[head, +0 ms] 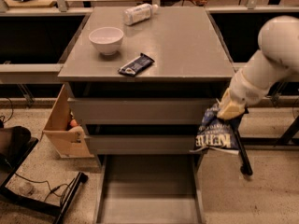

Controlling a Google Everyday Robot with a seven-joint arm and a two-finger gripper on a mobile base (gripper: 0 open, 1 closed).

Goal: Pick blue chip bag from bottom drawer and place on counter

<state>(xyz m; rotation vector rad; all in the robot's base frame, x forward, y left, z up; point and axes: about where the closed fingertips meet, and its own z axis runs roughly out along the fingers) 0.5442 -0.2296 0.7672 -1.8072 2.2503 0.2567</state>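
The blue chip bag (216, 133), dark blue foil with white lettering, hangs from my gripper (228, 110) at the cabinet's right side, level with the two closed drawer fronts. The gripper is shut on the bag's top edge, on the end of my white arm (266, 64) coming in from the upper right. The bottom drawer (148, 190) is pulled out below, its flat grey floor bare. The counter (182, 45) is above and left of the bag.
On the counter stand a white bowl (106, 39), a slim dark blue snack-bar wrapper (136, 64) and a lying plastic bottle (139, 13). A cardboard box (63, 125) sits at the cabinet's left. A black stand and cables (46, 195) lie on the floor.
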